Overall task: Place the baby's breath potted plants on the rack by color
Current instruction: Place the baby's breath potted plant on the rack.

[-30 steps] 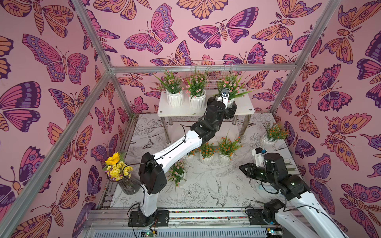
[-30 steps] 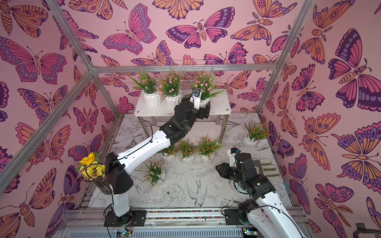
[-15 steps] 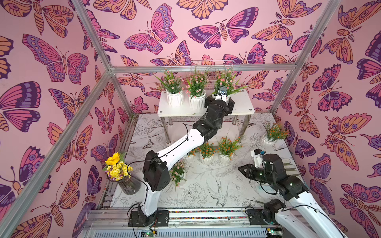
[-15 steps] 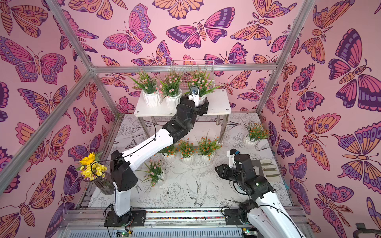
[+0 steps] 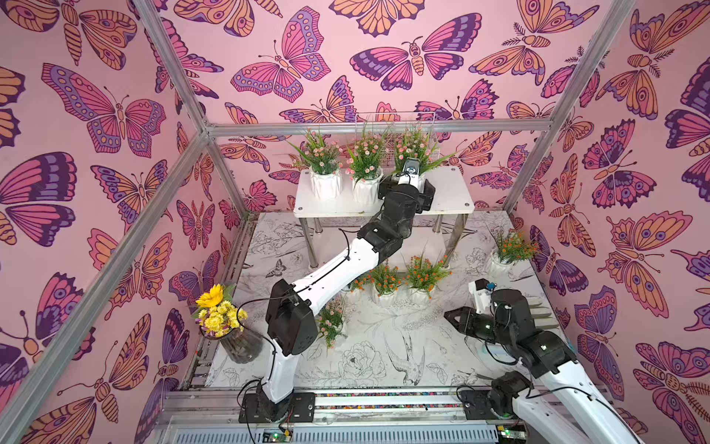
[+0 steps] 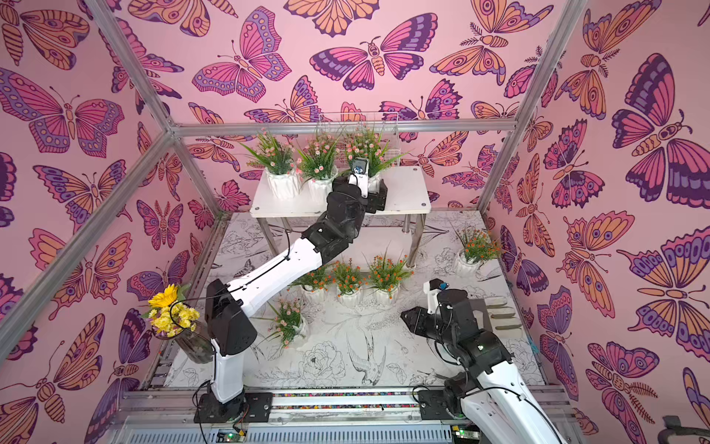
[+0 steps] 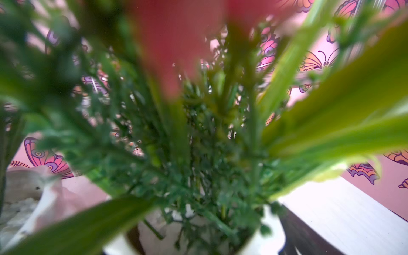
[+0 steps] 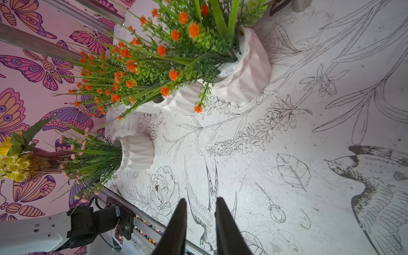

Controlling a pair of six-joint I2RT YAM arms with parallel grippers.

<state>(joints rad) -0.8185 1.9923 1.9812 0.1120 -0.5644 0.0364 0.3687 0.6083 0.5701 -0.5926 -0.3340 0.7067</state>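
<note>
Two pink baby's breath potted plants (image 5: 324, 169) (image 5: 365, 171) stand on the rack's top board (image 5: 449, 192). My left gripper (image 5: 412, 183) is open around the white pot of a third pink one (image 5: 417, 150) beside them; its pot (image 7: 260, 242) and sprigs fill the left wrist view. On the table stand three orange plants (image 5: 424, 276) in a row, another orange one (image 5: 511, 250) at the far right, and a pink one (image 5: 332, 321) by the left arm. My right gripper (image 8: 199, 201) hovers low over the table, slightly open and empty.
A vase of yellow sunflowers (image 5: 226, 323) stands at the table's front left. A white wire basket (image 5: 395, 119) sits behind the rack. The right end of the rack's top board (image 6: 407, 188) is bare. Aluminium frame posts and butterfly walls enclose the table.
My left gripper has carried the third pink plant a little further back and left over the rack's top board. The right arm has barely moved.
</note>
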